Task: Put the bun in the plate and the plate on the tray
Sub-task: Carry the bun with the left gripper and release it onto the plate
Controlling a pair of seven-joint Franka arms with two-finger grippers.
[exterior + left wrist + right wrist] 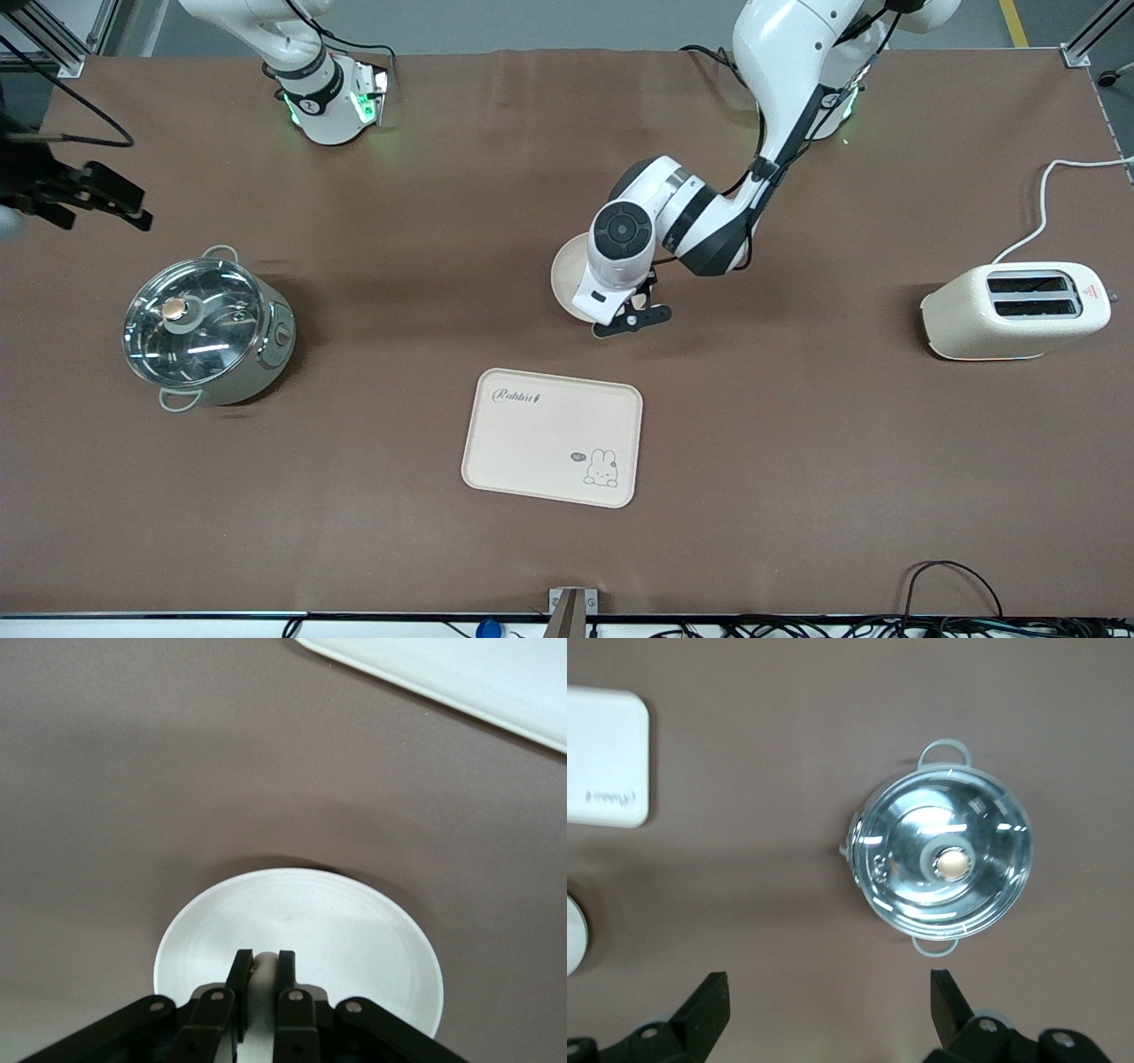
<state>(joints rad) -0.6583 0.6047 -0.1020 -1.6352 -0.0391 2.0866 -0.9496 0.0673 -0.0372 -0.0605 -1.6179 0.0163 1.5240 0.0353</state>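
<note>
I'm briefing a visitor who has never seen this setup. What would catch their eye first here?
Most likely the left hand, shut on the small bun and held over the round plate mid-table. Next, the bunny-marked tray, nearer the front camera than the plate. The shiny lidded pot toward the right arm's end, below the waiting open right hand, stands out too.

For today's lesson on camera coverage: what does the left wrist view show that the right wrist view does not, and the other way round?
Only the left wrist view shows the left gripper, jaws shut on the bun, above the plate's whole dish. Only the right wrist view shows the lidded steel pot and the right gripper, jaws open, over bare table. Both show the brown table, part of the tray, and the plate, just an edge in the right wrist view.
</note>
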